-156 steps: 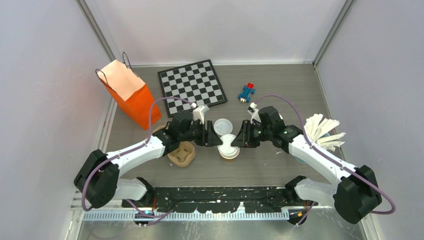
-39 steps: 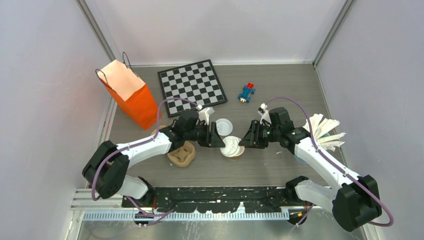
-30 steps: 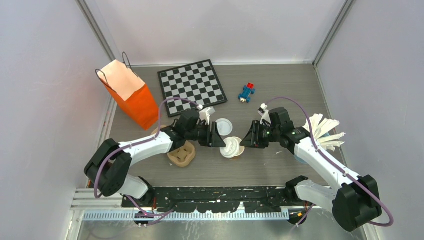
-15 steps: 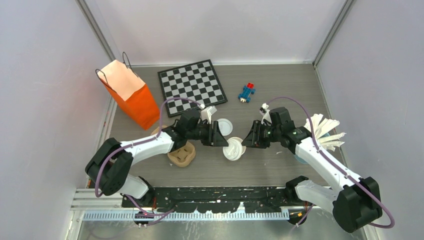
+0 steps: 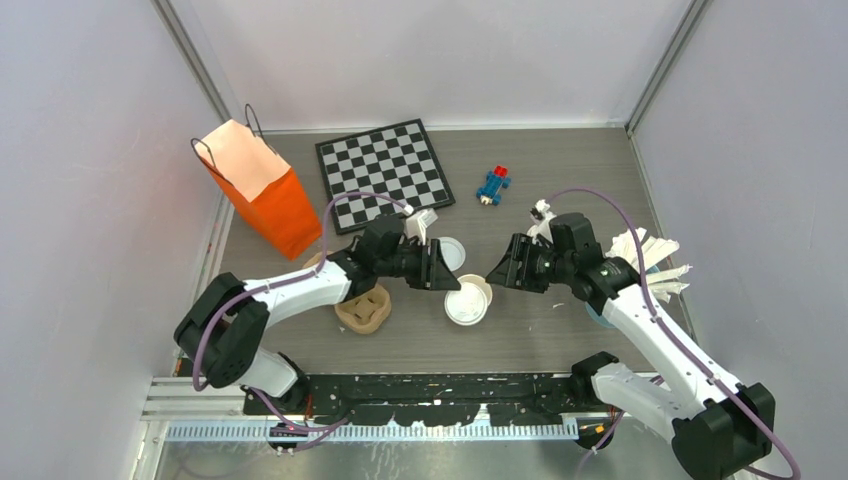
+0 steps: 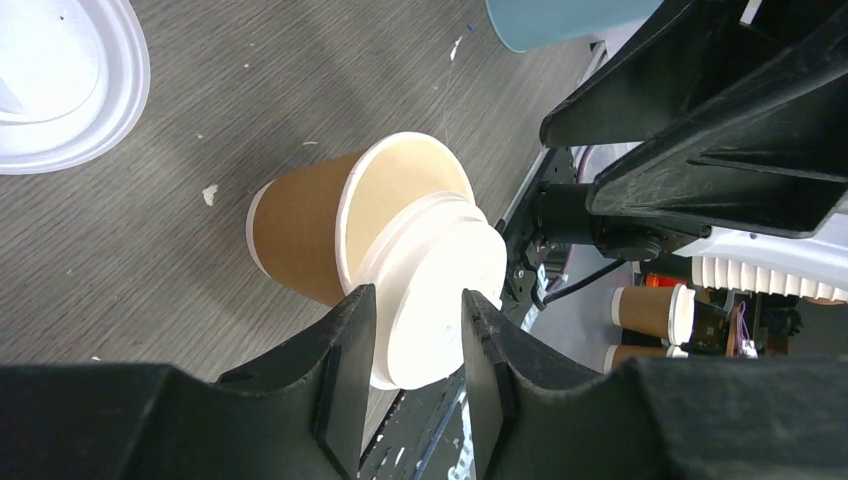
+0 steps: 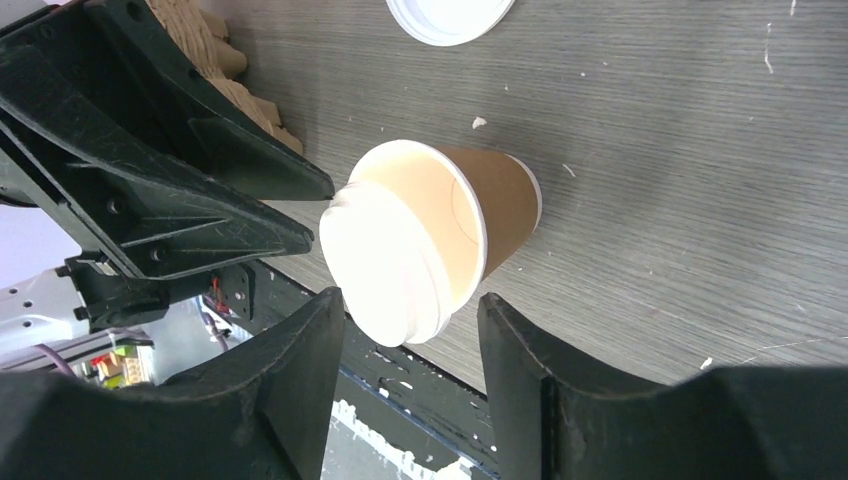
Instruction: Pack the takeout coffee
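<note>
Right gripper [image 5: 492, 275] has drawn back from the cup [image 5: 479, 290] since half a second ago, and its jaws have widened. The lid [image 5: 464, 308] already sat askew on the cup then. It still sits askew, with part of the rim bared.

Top view. Cup stands on the table [image 5: 560, 180], front middle, between the two arms. Left gripper [image 5: 452, 280] is just beside it on the left; right gripper is a little off on the right. Spare lid [image 5: 449, 252] lies flat just behind the cup. Tray [image 5: 362, 310] is near, to the left, partly under the left arm. Orange bag [image 5: 265, 195] is at back left, with the chessboard [image 5: 385, 175] and a small toy [image 5: 493, 185] to its right.

Left wrist. Brown cup [image 6: 295, 240], mouth open, cream inside. Lid [image 6: 430, 300] is tilted, one edge dropped into the mouth and the other hanging out toward the camera. Left fingers [image 6: 345, 380] are part way apart, and the lid shows in the gap beyond them. Whether they touch it cannot be told. Blue tumbler [image 6: 560, 20] is at the top edge. Two more lidded cups [image 6: 648, 312] are far off at the right, any print on them too small to read.

Right wrist. Right fingers [image 7: 300, 400] stand wide, framing the cup [image 7: 500, 200] and lid [image 7: 385, 265] but clear of both. The left gripper's tips sit close by the lid's far edge. Cup wall plain brown, lid plain white.
</note>
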Tool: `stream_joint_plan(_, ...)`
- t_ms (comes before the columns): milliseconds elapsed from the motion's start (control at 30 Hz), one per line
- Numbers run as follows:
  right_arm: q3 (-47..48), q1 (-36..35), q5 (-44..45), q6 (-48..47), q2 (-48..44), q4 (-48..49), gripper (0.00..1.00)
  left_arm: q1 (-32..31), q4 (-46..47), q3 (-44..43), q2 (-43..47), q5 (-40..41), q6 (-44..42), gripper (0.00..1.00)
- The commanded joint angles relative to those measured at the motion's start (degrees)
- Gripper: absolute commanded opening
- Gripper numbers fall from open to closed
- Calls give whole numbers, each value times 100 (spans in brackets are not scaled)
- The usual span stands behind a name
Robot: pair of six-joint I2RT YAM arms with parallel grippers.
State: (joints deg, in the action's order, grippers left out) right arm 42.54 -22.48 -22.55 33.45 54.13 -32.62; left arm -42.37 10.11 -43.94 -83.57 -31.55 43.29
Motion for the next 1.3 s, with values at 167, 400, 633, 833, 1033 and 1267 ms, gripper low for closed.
stream_joint_plan(167,290,-397,428,-207,88,-271,56,-35,10,-367,-88,8,-83,38)
stream_joint_plan(400,670,-1352,1379,-232,546,-476,54,-35,12,-431,-179,-13,-66,37)
stream_joint_plan(633,726,-1458,1672,-346,837,-545,51,-35,-46,-370,-107,8,-93,37)
stream_joint_plan(833,624,-1536,1521,-227,898,-347,50,-35,-62,-345,-87,15,-110,37)
stream_joint_plan(1033,653,-1619,1512,-310,1085,-253,53,-35,-44,-321,-37,49,-137,37)
stream_joint_plan(1267,676,-1643,1825,-386,1125,-330,42,-36,-65,-369,-51,44,-145,36)
